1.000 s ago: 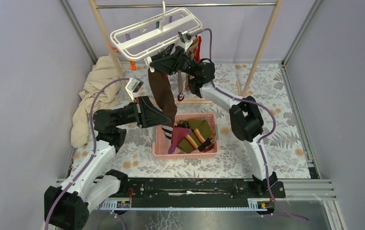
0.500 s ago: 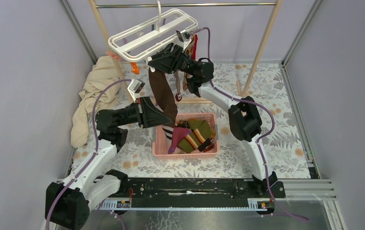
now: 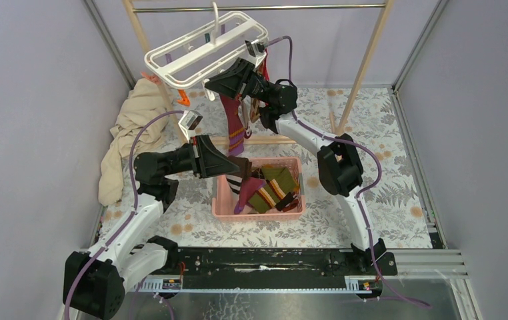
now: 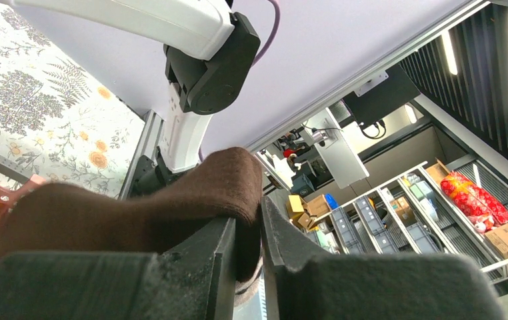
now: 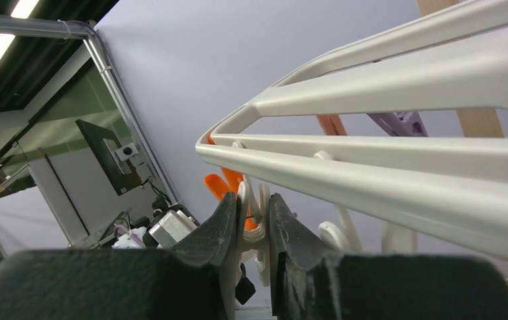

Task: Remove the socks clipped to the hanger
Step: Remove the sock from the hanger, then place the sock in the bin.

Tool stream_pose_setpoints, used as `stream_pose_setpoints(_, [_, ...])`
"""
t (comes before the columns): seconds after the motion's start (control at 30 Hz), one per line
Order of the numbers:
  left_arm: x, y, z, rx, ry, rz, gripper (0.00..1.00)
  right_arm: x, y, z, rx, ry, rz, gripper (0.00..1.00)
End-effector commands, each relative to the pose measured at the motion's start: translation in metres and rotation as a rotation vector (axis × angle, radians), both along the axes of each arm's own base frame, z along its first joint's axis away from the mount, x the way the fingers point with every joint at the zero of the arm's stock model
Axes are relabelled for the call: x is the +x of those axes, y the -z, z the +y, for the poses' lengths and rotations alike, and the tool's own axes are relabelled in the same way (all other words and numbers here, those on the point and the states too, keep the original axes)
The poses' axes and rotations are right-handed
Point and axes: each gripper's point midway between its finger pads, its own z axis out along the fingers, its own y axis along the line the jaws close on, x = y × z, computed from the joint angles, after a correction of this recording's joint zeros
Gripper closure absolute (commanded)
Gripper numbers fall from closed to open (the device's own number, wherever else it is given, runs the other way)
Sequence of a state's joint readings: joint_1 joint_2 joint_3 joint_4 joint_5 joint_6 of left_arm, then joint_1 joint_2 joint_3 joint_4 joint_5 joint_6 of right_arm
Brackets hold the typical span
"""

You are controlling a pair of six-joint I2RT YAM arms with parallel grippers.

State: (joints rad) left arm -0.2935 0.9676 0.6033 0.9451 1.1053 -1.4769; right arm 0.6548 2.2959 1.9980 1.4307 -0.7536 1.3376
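Observation:
The white hanger (image 3: 205, 47) hangs tilted from the top rail and fills the right wrist view (image 5: 405, 87). My right gripper (image 3: 211, 81) is under its near edge, shut on a white clip (image 5: 255, 213); an orange clip (image 5: 219, 184) is just behind. My left gripper (image 3: 235, 171) is shut on a brown sock (image 4: 171, 200), whose free end droops over the pink basket (image 3: 258, 215). A maroon striped sock (image 3: 234, 125) hangs from the hanger between the two grippers. More red and maroon socks (image 3: 265, 67) hang behind the right wrist. Several socks (image 3: 271, 190) lie in the basket.
A beige cloth heap (image 3: 128, 133) lies at the far left against the wall. The wooden-post rack (image 3: 365, 60) with its metal rail (image 3: 291, 7) stands over the back of the table. Grey walls close both sides.
The brown sock's upper end has come off the hanger and dropped to my left gripper, uncovering the maroon striped sock. The hanger has swung a little left.

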Motion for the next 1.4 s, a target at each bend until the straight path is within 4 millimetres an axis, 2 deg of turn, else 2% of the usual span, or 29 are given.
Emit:
stream_pose_setpoints(0.0, [-0.008,-0.005,0.002,-0.007,0.016,-0.057,0.77,-0.016,-0.019,-0.004,0.048,-0.009,-0.072,0.86])
stream_pose_setpoints(0.03, [-0.008,-0.005,0.002,-0.006,0.015,-0.058,0.77,-0.016,-0.018,-0.004,0.046,-0.008,-0.070,0.79])
stream_pose_setpoints(0.1, [-0.008,-0.005,0.002,-0.004,0.014,-0.059,0.77,-0.015,-0.016,-0.004,0.042,-0.006,-0.064,0.50])
stream_pose_setpoints(0.17, [-0.007,-0.003,0.002,0.002,0.013,-0.054,0.77,-0.017,-0.013,-0.005,0.038,-0.007,-0.061,0.30])
stream_pose_setpoints(0.23, [-0.005,0.000,0.002,0.006,0.012,-0.048,0.77,-0.019,-0.008,-0.008,0.035,-0.002,-0.052,0.25])
stream_pose_setpoints(0.33, [-0.004,0.004,0.001,0.010,0.007,-0.044,0.77,-0.023,0.009,-0.013,0.013,0.012,-0.021,0.18])
stream_pose_setpoints(0.6, [0.005,0.026,-0.001,0.066,-0.032,-0.006,0.77,-0.048,0.052,-0.038,-0.051,0.041,0.075,0.07])
stream_pose_setpoints(0.77, [0.016,0.049,-0.003,0.134,-0.081,0.032,0.78,-0.061,0.079,-0.061,-0.133,0.089,0.148,0.06])
stream_pose_setpoints(1.0, [0.044,0.106,-0.004,0.305,-0.226,0.097,0.78,-0.069,0.121,-0.080,-0.372,0.224,0.207,0.05])
stream_pose_setpoints(1.13, [0.061,0.151,-0.003,0.410,-0.325,0.152,0.78,-0.064,0.152,-0.089,-0.549,0.327,0.277,0.05])
stream_pose_setpoints(1.37, [0.079,0.228,0.000,0.624,-0.462,0.239,0.75,-0.081,0.170,-0.115,-0.680,0.402,0.293,0.04])
